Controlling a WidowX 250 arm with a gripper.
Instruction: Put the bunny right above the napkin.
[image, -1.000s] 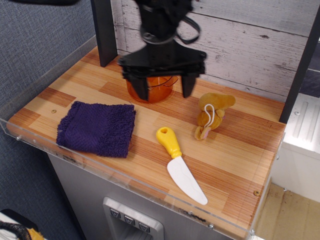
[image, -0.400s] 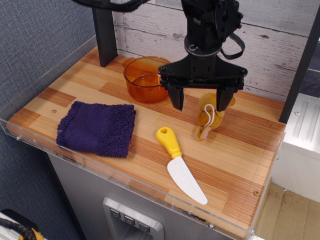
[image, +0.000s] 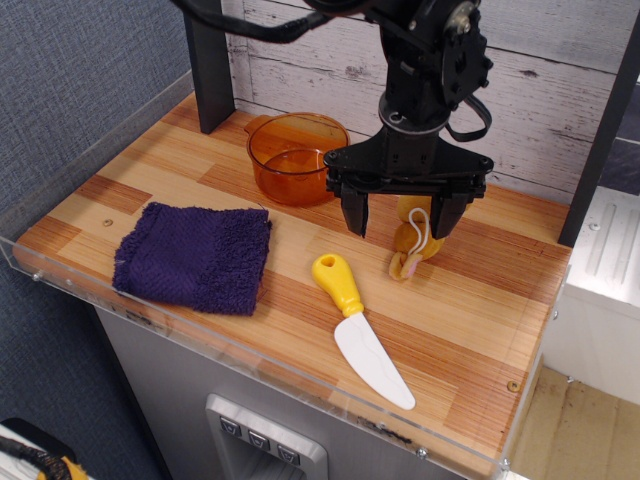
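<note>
- Black pincer (image: 402, 222): fingers spread wide, holding nothing, poised over the small mustard-yellow plush bunny (image: 415, 240).
- Bunny: lies on the striped wooden surface (image: 470, 300), partly hidden behind the right finger.
- Translucent orange plastic pot (image: 296, 158): left of pincer.
- Yellow-handled white toy knife (image: 361, 329): in front.
- Dark purple terry-cloth napkin (image: 195, 255): far left, well apart from bunny.

1. One view only: the camera stood in front of the table (image: 480, 300), raised, and looked down and back toward the plank wall (image: 560, 90).
2. It sat at middling range, taking in the whole tabletop, with the arm's top cropped.
</note>
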